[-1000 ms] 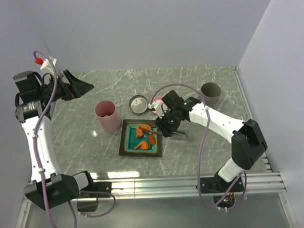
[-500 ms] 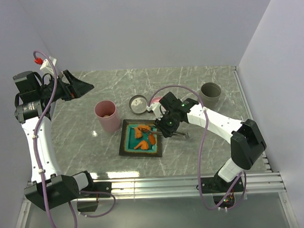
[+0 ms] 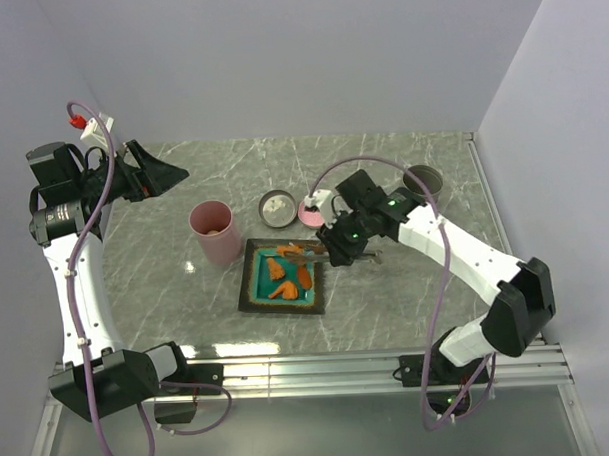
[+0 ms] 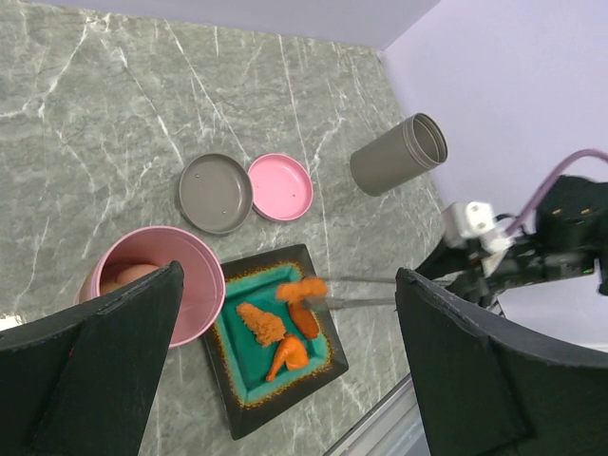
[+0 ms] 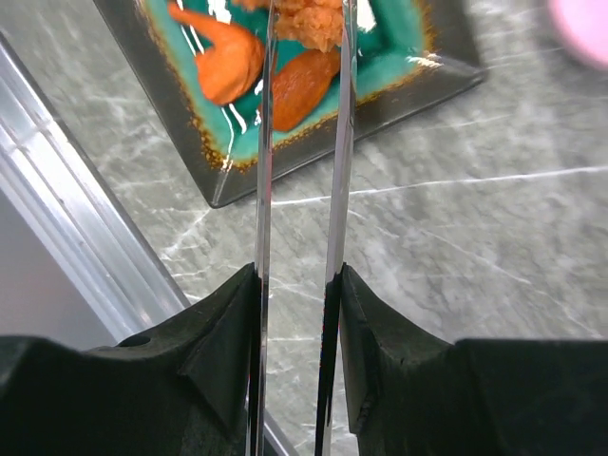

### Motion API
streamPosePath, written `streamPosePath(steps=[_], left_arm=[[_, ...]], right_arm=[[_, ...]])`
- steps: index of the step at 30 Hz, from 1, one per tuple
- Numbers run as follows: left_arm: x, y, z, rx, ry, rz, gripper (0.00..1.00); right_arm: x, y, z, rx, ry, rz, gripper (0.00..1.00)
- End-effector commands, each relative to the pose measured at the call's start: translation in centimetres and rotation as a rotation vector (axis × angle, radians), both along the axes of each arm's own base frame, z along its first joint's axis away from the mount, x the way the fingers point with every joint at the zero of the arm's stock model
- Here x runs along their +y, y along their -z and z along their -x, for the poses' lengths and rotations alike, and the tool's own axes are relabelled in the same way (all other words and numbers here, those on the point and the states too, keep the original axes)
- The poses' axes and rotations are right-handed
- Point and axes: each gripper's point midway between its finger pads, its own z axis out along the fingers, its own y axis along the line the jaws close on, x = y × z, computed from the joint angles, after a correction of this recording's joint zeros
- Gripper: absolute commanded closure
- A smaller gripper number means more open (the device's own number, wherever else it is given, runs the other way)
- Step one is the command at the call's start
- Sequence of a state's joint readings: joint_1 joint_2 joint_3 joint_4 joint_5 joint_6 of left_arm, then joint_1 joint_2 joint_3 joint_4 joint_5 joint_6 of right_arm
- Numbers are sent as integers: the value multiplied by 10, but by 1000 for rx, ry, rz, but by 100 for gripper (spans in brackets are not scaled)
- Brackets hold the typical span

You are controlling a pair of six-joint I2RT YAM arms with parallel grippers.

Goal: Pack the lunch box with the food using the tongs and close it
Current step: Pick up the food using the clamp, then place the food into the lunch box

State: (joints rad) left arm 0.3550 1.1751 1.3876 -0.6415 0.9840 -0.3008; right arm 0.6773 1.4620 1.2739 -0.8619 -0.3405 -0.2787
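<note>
Tongs [image 5: 264,171], clamped in the right claw [image 5: 296,280], pinch a fried chunk [image 5: 309,19] over the plate [image 5: 456,78]; left claw [image 4: 288,274] spread apart.

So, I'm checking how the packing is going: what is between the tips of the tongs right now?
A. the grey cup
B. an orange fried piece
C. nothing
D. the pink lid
B: the right claw squeezes the tongs, and their tips pinch an orange fried piece.
</note>
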Motion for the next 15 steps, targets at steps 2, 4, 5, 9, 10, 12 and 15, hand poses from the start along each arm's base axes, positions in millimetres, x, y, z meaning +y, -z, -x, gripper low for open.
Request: streamPosePath(steps=[2,4,5,9,10,12,15], left_arm=[[-3,-19,5,-60,22,-15,0],[-4,-18,6,-60,25,-14,1],[-4,-17,6,-59,27,-15,1],[-4,-16,7,-58,29,-22,1],[-2,-15,6,-58,17,-31,1],[1,-16,5,-58,-13,-37,1],[3,-15,5,-58,-35,-51,1]], right_arm=[[-9,-59,-8,-101,29,-130,66],[-23,-73,-15,-132,70,-157,66],[-28,-77,-16,-141,79,-162,66],[-62,-101,-30,-226,168,-176,66],[-77,-109,-36,-257,221,-182,66],[-92,-119,-42,-288,279,-201,66],[-132,-134,-51,-327,422,-226,66]])
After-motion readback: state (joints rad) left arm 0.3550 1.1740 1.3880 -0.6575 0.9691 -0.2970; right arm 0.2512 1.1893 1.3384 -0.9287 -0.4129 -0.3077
